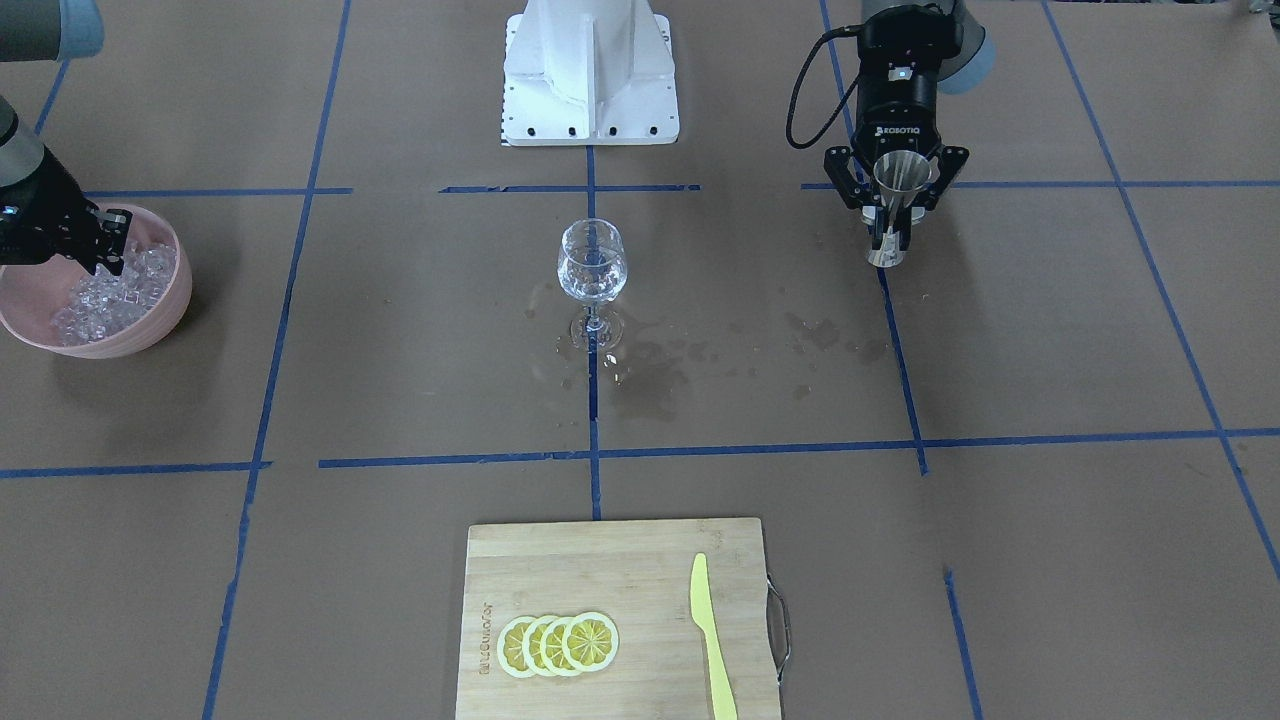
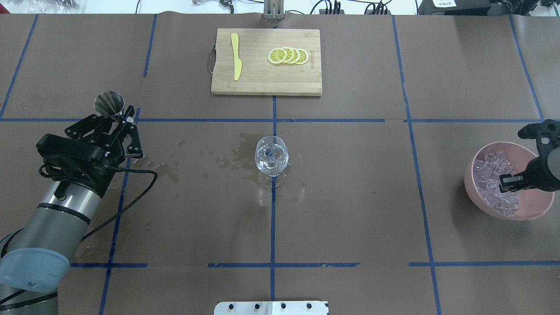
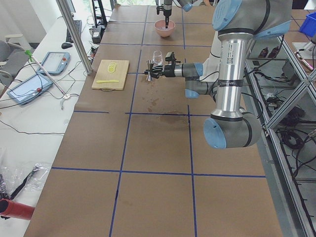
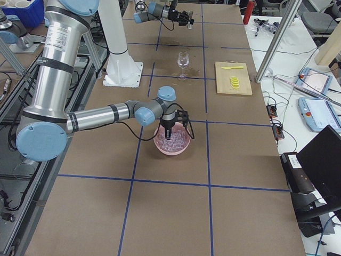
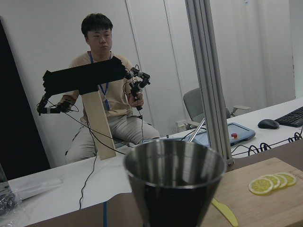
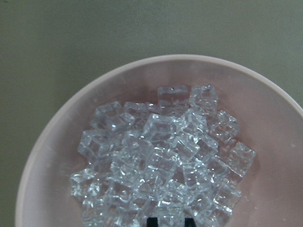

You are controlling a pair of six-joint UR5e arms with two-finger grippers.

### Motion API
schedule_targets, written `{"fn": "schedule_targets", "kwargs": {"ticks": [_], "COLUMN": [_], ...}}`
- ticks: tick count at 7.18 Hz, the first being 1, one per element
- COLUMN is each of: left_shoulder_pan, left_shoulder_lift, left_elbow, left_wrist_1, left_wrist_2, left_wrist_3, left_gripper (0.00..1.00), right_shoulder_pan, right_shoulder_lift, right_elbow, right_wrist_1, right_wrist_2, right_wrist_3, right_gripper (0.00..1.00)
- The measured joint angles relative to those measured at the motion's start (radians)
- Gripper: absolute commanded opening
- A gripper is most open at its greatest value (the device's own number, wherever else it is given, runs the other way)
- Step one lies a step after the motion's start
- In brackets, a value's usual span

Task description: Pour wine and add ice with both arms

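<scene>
— Where is the wine sitting?

— I'm seeing it as a little clear liquid low in the glass, which is standing upright mid-table. Wet patches are showing on the paper around its foot.

— And the ice?

— It's lying heaped in the pink bowl, well off toward the robot's right. None that I can make out is sitting in the glass.

— What are the grippers doing?

— The right gripper is pointing straight down over the bowl with its fingers nearly closed. I can't tell whether the tips are touching the ice.

— The left one?

— The left gripper is reaching out level, well apart from the glass, and pinching a steel jigger at its narrow waist. I'm reading the jigger as upright, mouth up. Whether anything is in it, I can't tell.

— Anything further out?

— A wooden board is lying at the far edge, carrying four overlapping lemon slices and a yellow knife beside them.
</scene>
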Motion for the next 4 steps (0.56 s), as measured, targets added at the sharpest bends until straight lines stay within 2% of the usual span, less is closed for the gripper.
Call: {"fn": "schedule_targets", "kwargs": {"ticks": [2, 4], "left_shoulder_pan": [0.001, 0.002], "left_shoulder_lift": [0.04, 0.086], "left_elbow": [0.009, 0.022], "left_wrist_1": [0.0, 0.0], "left_wrist_2": [-0.002, -0.034], "left_wrist_3": [-0.04, -0.163], "left_gripper": [0.0, 0.0], "right_shoulder_pan": [0.016, 0.056], "right_shoulder_lift": [0.0, -0.001], "right_elbow": [0.053, 0.103], "right_wrist_1": [-0.007, -0.009], "right_wrist_2": [0.017, 0.036], "right_wrist_3": [0.0, 0.001], "right_gripper": [0.0, 0.0]}}
